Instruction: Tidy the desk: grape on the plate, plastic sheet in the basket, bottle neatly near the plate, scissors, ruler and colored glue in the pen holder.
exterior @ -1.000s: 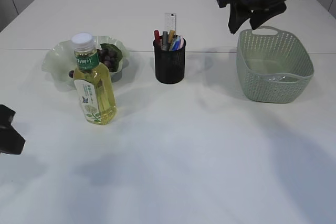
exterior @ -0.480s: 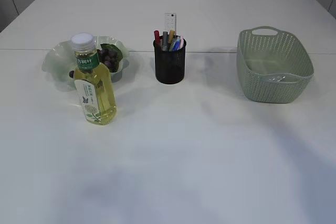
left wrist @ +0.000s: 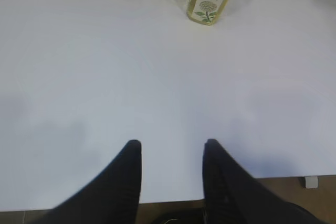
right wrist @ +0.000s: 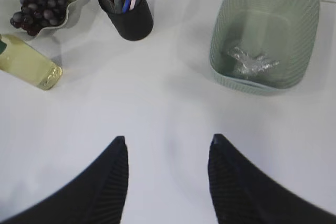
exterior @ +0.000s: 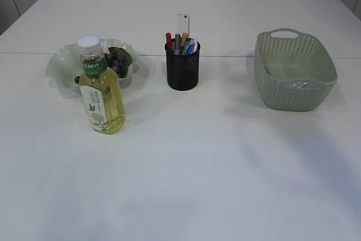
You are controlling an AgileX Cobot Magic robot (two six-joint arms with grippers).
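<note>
Both claws sit raised and clear of everything on my wrist feeds: the left claw (left wrist: 172, 148) is spread with nothing between its dark fingers and white surface (exterior: 225, 156) beneath it, and the right claw (right wrist: 168, 142) is likewise spread and empty, looking down from high over the whole layout. Neither arm appears in my exterior feed. Going by size, the surface fills every view. Next, the green woven basket (exterior: 294, 73) stands on the right side, and my right wrist feed shows the crumpled clear plastic sheet (right wrist: 250, 60) lying on its floor. The pale green wavy-edged plate (exterior: 61, 67) sits at the left rear, with the bunch of dark grape (exterior: 117, 60) resting in it on a green leaf. The bottle (exterior: 100, 87) of yellow liquid, white-capped with a green neck label, stands upright just in front of the plate, close to its front rim; from the exterior feed I cannot tell whether they touch. The black mesh pen holder (exterior: 182, 66) stands upright between plate and basket, apart from both. Inside it the clear ruler (exterior: 183, 25) rises tallest at the back, with red, grey, orange, blue and pink handles and sticks packed around it; I cannot tell which of these are the scissors and which the colored glue.
</note>
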